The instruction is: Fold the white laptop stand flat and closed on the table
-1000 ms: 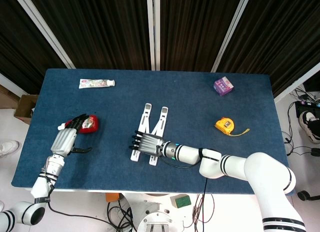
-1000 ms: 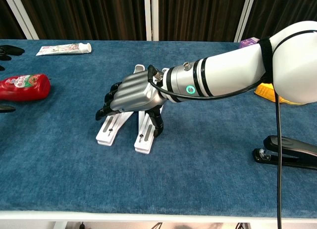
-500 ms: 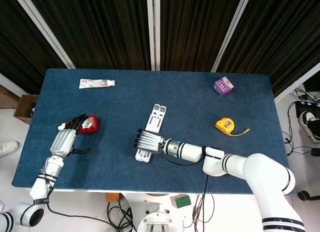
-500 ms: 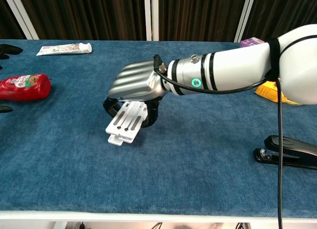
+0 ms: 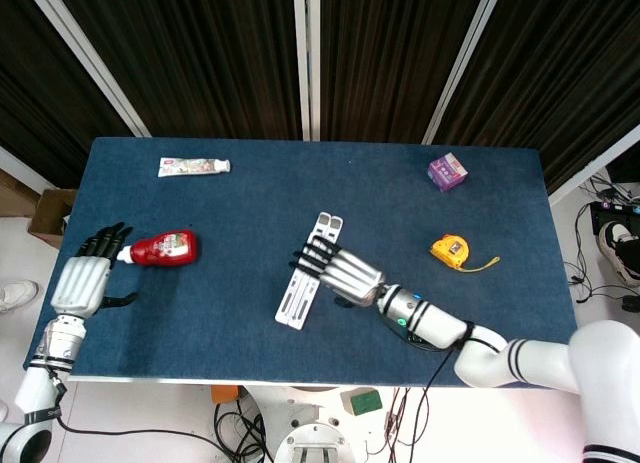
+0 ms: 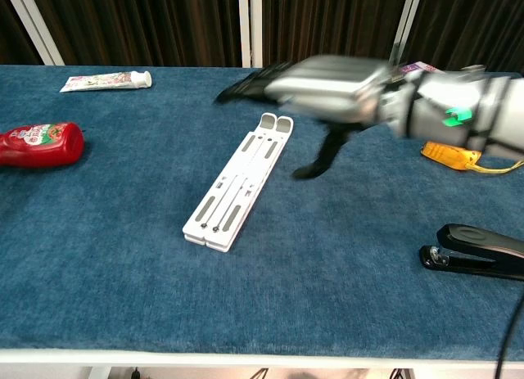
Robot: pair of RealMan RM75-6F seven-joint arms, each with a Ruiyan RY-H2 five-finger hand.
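Observation:
The white laptop stand (image 5: 309, 271) (image 6: 239, 182) lies flat on the blue table, its two arms side by side and closed. My right hand (image 5: 342, 270) (image 6: 315, 87) hovers just right of it with fingers spread, holding nothing and blurred by motion in the chest view. My left hand (image 5: 84, 277) hovers open near the table's left edge, its fingertips close to the cap of a red ketchup bottle (image 5: 162, 248) (image 6: 39, 143). The chest view does not show the left hand.
A toothpaste tube (image 5: 192, 166) (image 6: 105, 81) lies at the back left. A purple box (image 5: 447, 171) sits back right, a yellow tape measure (image 5: 452, 251) (image 6: 449, 154) right of centre. A black stapler (image 6: 477, 251) rests near the front right edge.
The stand's arms came together and it now lies flat and closed. My right hand let go and lifted off to the right. My left hand drew back left, away from the ketchup bottle.

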